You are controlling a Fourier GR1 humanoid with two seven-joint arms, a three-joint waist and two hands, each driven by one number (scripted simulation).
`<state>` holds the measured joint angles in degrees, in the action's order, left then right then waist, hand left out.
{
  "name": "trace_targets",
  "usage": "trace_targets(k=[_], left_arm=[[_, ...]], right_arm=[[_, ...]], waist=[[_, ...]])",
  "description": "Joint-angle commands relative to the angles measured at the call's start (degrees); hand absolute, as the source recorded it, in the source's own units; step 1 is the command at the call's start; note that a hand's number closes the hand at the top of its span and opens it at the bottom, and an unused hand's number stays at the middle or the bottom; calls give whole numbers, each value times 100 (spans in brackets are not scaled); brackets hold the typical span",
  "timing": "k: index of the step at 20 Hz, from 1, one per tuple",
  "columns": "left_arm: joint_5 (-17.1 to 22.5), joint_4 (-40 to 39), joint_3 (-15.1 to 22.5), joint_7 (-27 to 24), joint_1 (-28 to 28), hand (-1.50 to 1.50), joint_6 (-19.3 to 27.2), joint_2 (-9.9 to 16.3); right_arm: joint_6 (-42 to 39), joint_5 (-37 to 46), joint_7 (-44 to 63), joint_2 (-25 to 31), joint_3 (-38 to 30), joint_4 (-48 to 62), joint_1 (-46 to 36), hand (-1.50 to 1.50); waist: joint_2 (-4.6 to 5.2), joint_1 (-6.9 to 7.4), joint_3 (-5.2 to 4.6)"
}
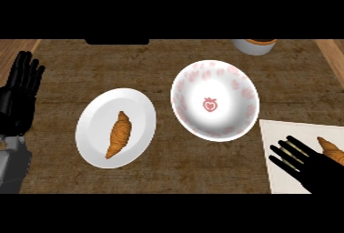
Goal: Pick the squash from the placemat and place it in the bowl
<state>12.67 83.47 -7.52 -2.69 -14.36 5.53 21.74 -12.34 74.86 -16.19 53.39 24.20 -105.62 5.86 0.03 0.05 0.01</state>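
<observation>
A: What lies on the tabletop [174, 63]?

B: A brown, wood-grained surface seen from steeply above. At the lower right is a pale placemat [282, 136], with the orange squash [332, 149] lying on it near the view's right edge, only partly in view. The right robot hand [306, 161] is over the mat just beside the squash, fingers straight and spread, holding nothing.

A: And the bowl?

B: A white bowl [232, 86] with pink markings and a small red strawberry at its centre sits up and to the left of the mat, near it. Further left is a white plate [94, 118] carrying a croissant [119, 135]. A cup [254, 45] shows at the top edge.

A: The other hand?

B: The left robot hand [20, 88] rests open at the left edge, fingers up.

A: How should the pick go?

B: I judge the hand should shift right until the squash sits between thumb and fingers, close across its narrow width, then lift well clear of the bowl's rim before carrying.
</observation>
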Motion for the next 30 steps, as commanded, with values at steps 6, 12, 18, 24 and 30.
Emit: trace_targets(k=[6,12,18,24,30], left_arm=[[-109,78,-205,104,43,0,-186,-21],[-195,89,-295,81,-12,0,-138,-160],[-125,471,-327,434,155,0,-196,-229],[-168,302,-519,458,-22,0,-350,-66],[-178,244,-574,378,-127,0,-447,-94]], right_arm=[[-52,696,-357,-579,-164,349,-106,-150],[221,985,-703,-829,-447,961,-200,-150],[208,1299,-884,-1222,-572,1633,-560,-150],[371,1699,-502,-1470,-746,1475,-115,-150],[976,1608,-1316,-1726,-839,2289,-759,150]], waist=[[-6,-18,-2],[-5,-12,-2],[-8,2,-1],[-11,-35,-2],[-4,-16,-1]])
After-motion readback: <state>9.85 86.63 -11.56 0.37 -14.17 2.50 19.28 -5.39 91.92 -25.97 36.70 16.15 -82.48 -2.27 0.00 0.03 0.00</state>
